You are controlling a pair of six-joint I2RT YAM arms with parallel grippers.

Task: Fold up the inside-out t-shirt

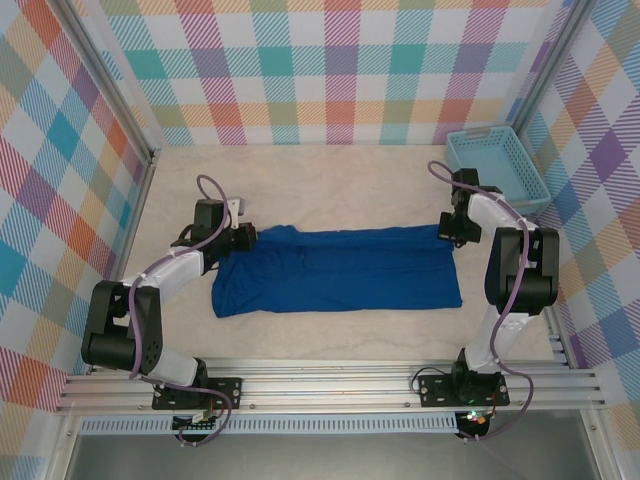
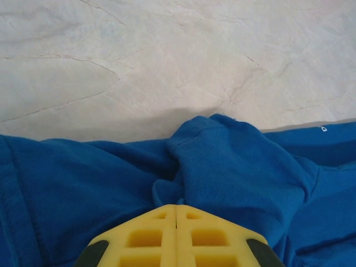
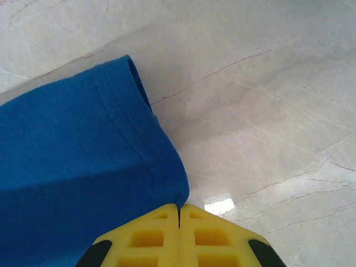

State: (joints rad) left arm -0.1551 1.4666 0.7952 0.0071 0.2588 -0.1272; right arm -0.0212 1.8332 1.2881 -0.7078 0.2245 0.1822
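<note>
Inside-out t-shirt (image 1: 340,268) lies as a long blue band mid-table (image 1: 330,180), and I'd call this mid-fold. Left gripper (image 2: 176,207) is closed tight at the bunched far-left corner, right gripper (image 3: 179,206) closed at the far-right hem. Cloth pinched? Can't tell. Next call: open both grippers, right one first.

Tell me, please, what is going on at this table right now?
A two-armed robot is folding a blue t-shirt, which lies on the table as a long band. The left gripper is shut on bunched cloth at its far left corner. The right gripper is shut at the far right corner, apparently pinching the hem.
</note>
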